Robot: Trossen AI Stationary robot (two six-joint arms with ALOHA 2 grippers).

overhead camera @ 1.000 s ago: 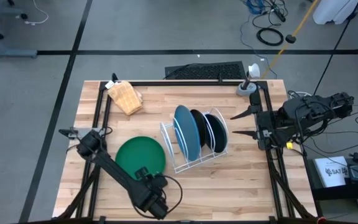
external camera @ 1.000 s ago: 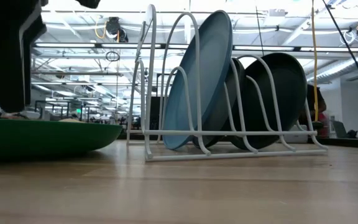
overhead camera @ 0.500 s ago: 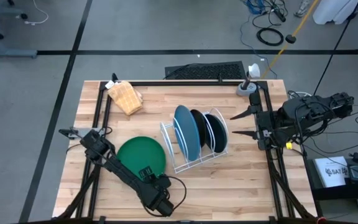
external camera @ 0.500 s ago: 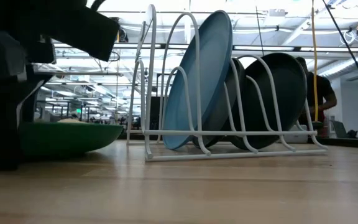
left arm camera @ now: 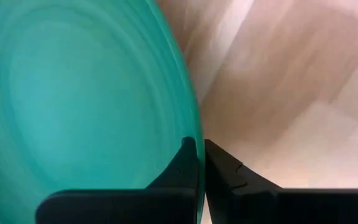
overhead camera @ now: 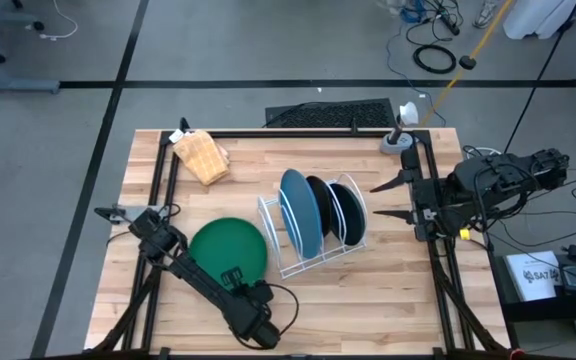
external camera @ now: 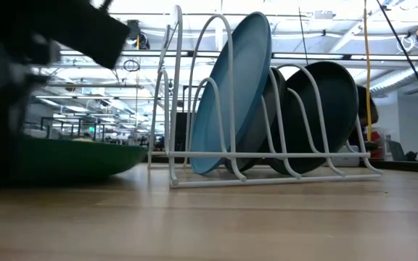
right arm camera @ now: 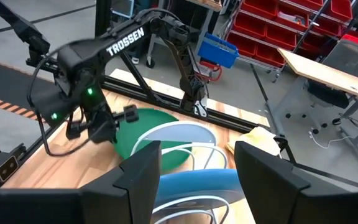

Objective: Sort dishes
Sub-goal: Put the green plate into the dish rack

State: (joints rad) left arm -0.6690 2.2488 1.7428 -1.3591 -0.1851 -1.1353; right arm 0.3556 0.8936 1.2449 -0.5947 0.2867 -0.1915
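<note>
The green plate [overhead camera: 223, 245] lies flat on the wooden table's left half, and my left gripper [overhead camera: 234, 278] is shut on its near rim. Left wrist view: the green plate [left arm camera: 73, 93] fills most of the picture, with my left gripper [left arm camera: 201, 155] at its edge. The white wire rack [overhead camera: 300, 268] stands mid-table with the bright blue plate [overhead camera: 298, 212], the dark teal plate [overhead camera: 320, 208] and the black plate [overhead camera: 346, 212] upright on edge in its slots. My right gripper [overhead camera: 393, 198] waits open at the table's right edge. My left gripper pinches the green plate's near rim [left arm camera: 194, 127] between its two fingers, one over the plate's upper face and one on its outer side. The fingers come from the table's near side, slanting down. The plate looks level on the table [external camera: 78, 159].
A tan folded cloth [overhead camera: 201, 155] lies at the far left corner. A grey stand [overhead camera: 400, 140] sits at the far right corner. Black frame rails [overhead camera: 163, 180] run along the table's left, far and right edges. Bare wood lies in front of the rack [overhead camera: 368, 300].
My left gripper has come down at the green plate's near rim and shut on it. The plate has stayed where it was on the table.
</note>
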